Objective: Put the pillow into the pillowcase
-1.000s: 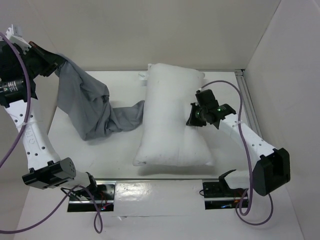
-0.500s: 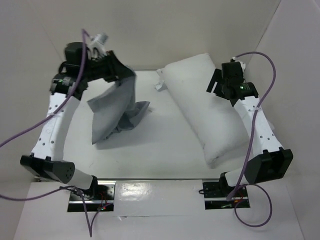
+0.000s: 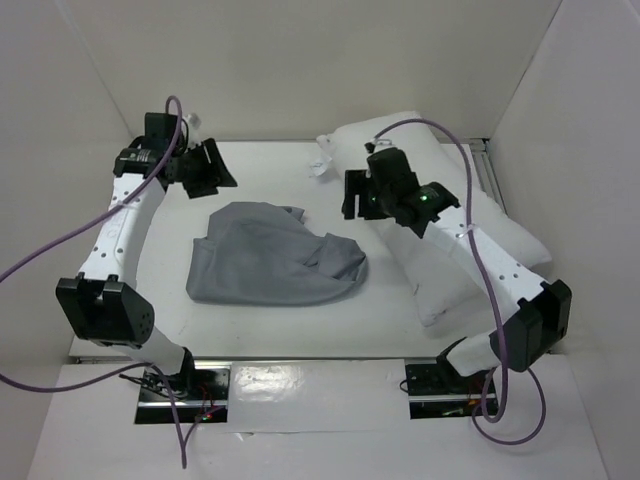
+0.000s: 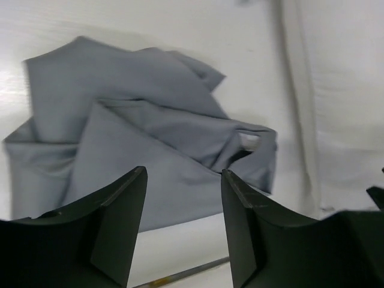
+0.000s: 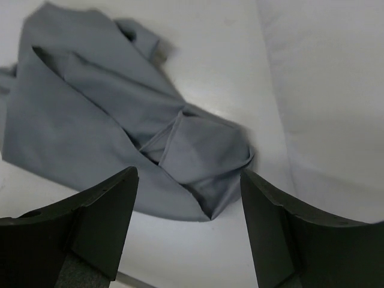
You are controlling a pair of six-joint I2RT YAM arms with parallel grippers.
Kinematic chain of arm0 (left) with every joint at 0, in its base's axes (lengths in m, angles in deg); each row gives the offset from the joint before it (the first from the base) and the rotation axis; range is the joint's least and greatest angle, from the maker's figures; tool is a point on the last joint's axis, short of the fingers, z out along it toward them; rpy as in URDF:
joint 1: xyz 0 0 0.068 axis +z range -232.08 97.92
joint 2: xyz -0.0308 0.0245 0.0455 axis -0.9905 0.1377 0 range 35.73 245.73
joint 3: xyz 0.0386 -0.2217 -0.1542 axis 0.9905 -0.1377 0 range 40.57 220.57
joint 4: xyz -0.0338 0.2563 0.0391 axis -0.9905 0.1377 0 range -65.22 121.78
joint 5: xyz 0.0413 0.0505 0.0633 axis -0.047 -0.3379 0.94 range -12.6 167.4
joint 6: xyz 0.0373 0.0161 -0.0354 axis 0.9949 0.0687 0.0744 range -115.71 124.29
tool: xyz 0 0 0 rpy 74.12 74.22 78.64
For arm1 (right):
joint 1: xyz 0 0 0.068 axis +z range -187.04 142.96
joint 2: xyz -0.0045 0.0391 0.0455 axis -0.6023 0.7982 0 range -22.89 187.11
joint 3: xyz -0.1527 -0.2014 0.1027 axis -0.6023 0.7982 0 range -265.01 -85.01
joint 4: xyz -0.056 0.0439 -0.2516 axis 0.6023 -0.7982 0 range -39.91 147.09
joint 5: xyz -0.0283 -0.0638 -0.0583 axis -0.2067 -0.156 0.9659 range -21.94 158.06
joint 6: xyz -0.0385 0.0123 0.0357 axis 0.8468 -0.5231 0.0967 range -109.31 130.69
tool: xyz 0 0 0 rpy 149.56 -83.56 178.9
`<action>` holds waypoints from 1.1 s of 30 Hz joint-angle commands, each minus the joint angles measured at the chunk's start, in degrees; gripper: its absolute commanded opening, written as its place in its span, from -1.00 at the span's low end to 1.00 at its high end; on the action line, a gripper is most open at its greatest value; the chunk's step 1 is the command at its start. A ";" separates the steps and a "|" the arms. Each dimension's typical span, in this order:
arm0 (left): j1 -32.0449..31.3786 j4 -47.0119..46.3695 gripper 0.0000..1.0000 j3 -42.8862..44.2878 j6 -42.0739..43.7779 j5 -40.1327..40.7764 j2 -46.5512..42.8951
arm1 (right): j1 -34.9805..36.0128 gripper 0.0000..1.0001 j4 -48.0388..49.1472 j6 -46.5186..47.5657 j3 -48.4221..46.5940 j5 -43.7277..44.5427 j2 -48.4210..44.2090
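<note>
The grey pillowcase [image 3: 275, 265] lies crumpled and folded on the table's middle, held by nothing. The white pillow [image 3: 510, 225] lies slanted along the right side, partly under my right arm, its small tag [image 3: 320, 165] at the far end. My left gripper [image 3: 215, 172] hovers open behind the pillowcase's far left corner. My right gripper [image 3: 352, 195] hangs open between pillow and pillowcase. In the left wrist view the gripper [image 4: 183, 174] is empty above the pillowcase [image 4: 150, 126]. The right wrist view shows the gripper [image 5: 189, 174] empty over the pillowcase [image 5: 108, 120], with the pillow [image 5: 324, 90] to the right.
White walls close in the table on the left, back and right. A metal rail [image 3: 482, 150] runs along the back right edge. Purple cables [image 3: 60, 255] loop from both arms. The arm bases [image 3: 180, 385] sit at the near edge.
The left gripper opened and let go of the pillowcase, which dropped into a heap on the table. The right gripper opened, left the pillow and swung left toward the pillowcase.
</note>
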 commanded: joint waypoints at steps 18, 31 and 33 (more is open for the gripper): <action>-0.47 -4.28 0.63 -10.31 1.20 18.43 15.32 | 10.44 0.88 0.20 -4.36 -1.09 8.22 24.34; 0.75 -4.37 -1.00 -9.97 1.20 10.08 16.49 | 9.91 -0.95 1.62 -3.84 -5.05 8.14 29.09; 0.76 -3.85 -1.00 -8.74 1.20 10.08 14.48 | 9.91 -1.00 1.09 -3.84 -5.84 9.45 27.43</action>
